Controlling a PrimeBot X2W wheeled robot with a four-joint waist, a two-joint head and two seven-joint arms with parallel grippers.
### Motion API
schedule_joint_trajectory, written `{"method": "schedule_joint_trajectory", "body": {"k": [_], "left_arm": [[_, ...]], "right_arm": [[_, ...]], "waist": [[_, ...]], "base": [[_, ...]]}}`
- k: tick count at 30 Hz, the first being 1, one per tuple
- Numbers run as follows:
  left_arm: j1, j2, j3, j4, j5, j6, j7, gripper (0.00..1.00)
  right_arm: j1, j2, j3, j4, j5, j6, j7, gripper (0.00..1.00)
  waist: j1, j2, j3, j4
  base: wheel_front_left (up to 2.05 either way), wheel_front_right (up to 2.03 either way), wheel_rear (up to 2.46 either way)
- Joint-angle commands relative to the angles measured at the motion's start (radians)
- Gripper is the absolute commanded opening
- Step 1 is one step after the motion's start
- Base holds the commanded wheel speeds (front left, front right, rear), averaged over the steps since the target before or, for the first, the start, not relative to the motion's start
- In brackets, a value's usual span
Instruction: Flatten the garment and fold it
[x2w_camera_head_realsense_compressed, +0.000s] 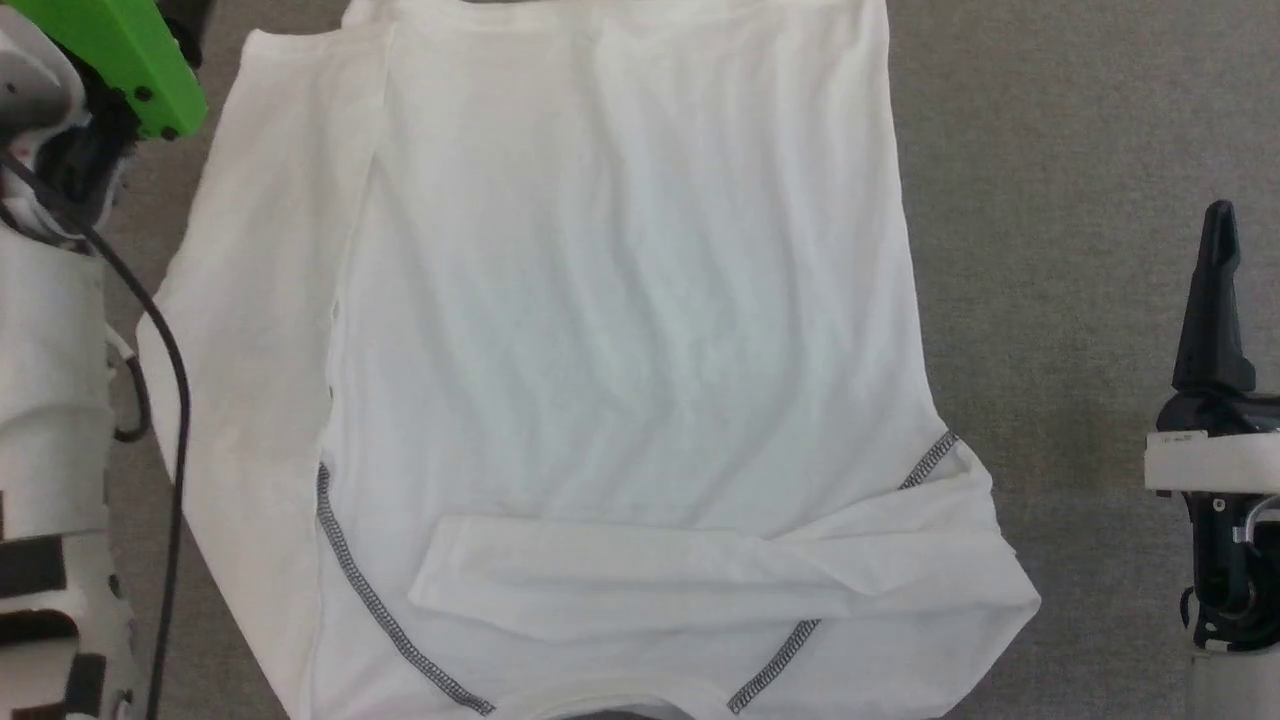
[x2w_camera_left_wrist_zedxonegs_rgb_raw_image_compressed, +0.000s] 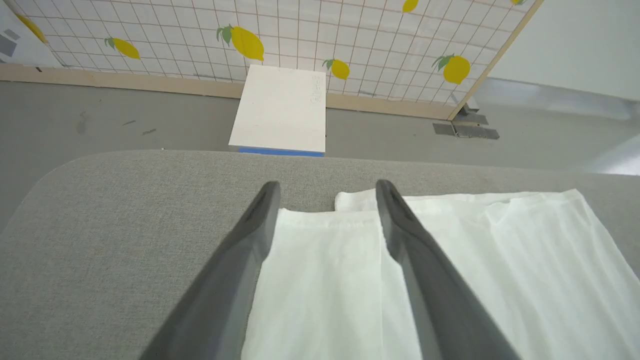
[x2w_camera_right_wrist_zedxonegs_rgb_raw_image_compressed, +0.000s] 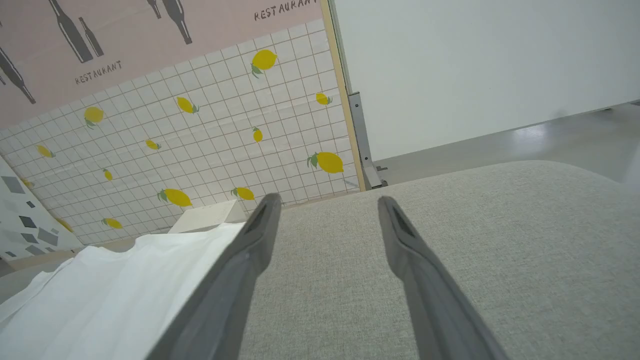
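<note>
White, thin cloth is what you are working with. The large long-sleeved garment (x2w_camera_head_realsense_compressed: 620, 300) lies spread across the middle of the grey fabric-covered tabletop (x2w_camera_head_realsense_compressed: 1050, 200), with its neckline (x2w_camera_head_realsense_compressed: 610, 690) toward the near edge and its hem toward the far edge. One sleeve (x2w_camera_head_realsense_compressed: 640, 570) is folded across the body just beyond the neckline. The other sleeve (x2w_camera_head_realsense_compressed: 260, 330) runs along the side nearer the tabletop's left edge.

Expect it to be light and limp, and it creases easily, as the shallow wrinkles over the body show. It will likely drag on the woven cover rather than slide, so lift it instead of pushing.

Your left hand (x2w_camera_left_wrist_zedxonegs_rgb_raw_image_compressed: 327, 186) is released, with its fingers spread over the cuff end (x2w_camera_left_wrist_zedxonegs_rgb_raw_image_compressed: 325, 220) near the far left corner. They do not touch the cloth. Your right hand (x2w_camera_right_wrist_zedxonegs_rgb_raw_image_compressed: 325, 200) is also released and holds nothing, over bare tabletop beside the garment's right side.

Pinch where the cloth is doubled, at the hem corners, the cuff or the dark grey zigzag shoulder seams (x2w_camera_head_realsense_compressed: 370, 590). A single thin layer may slip out.
</note>
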Motion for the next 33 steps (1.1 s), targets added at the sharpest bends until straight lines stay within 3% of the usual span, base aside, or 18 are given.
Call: {"method": "schedule_joint_trajectory", "body": {"k": [1, 9, 15, 19, 22, 24, 28, 33], "left_arm": [[-0.032, 0.033, -0.001, 0.011, 0.005, -0.002, 0.044, 1.00], [-0.093, 0.108, -0.001, 0.007, -0.005, 0.048, 0.292, 1.00], [-0.071, 0.166, -0.006, -0.039, 0.020, 0.087, 0.387, 1.00], [-0.037, 0.177, -0.008, -0.045, 0.023, 0.113, 0.434, 1.00], [-0.011, 0.154, 0.007, -0.041, -0.011, 0.133, 0.471, 1.00], [0.004, 0.139, 0.016, -0.044, -0.038, 0.136, 0.495, 0.00], [0.013, 0.103, 0.068, -0.066, -0.091, 0.147, 0.427, 0.00], [0.016, 0.067, 0.170, -0.064, -0.130, 0.182, 0.236, 0.00]], "right_arm": [[-0.021, 0.001, 0.008, -0.005, 0.011, -0.001, -0.011, 1.00], [-0.047, 0.001, 0.003, -0.033, 0.020, -0.001, -0.035, 1.00], [-0.056, 0.001, -0.006, -0.077, 0.026, -0.001, -0.036, 1.00], [-0.057, 0.001, -0.006, -0.089, 0.020, -0.001, -0.030, 1.00], [-0.057, 0.001, -0.014, -0.098, 0.022, -0.001, -0.028, 1.00], [-0.056, 0.001, -0.021, -0.103, 0.021, -0.001, -0.025, 1.00], [-0.052, 0.001, -0.029, -0.108, 0.006, -0.001, -0.015, 1.00], [-0.044, 0.001, -0.023, -0.099, 0.000, -0.001, -0.006, 1.00]], "waist": [[-0.0002, 0.0000, 0.115, -0.063], [-0.0002, 0.0000, 0.222, -0.088], [-0.0002, 0.0000, 0.277, -0.088], [-0.0002, 0.0000, 0.291, -0.084], [-0.0002, 0.0000, 0.292, -0.078], [-0.0002, 0.0000, 0.292, -0.074], [-0.0002, 0.0000, 0.275, -0.061], [-0.0002, 0.0000, 0.208, -0.047]], "base": [[0.00, 0.00, 0.00], [0.00, 0.00, 0.00], [0.00, 0.00, 0.00], [0.00, 0.00, 0.00], [0.00, 0.00, 0.00], [0.00, 0.00, 0.00], [0.00, 0.00, 0.00], [0.00, 0.00, 0.00]]}}
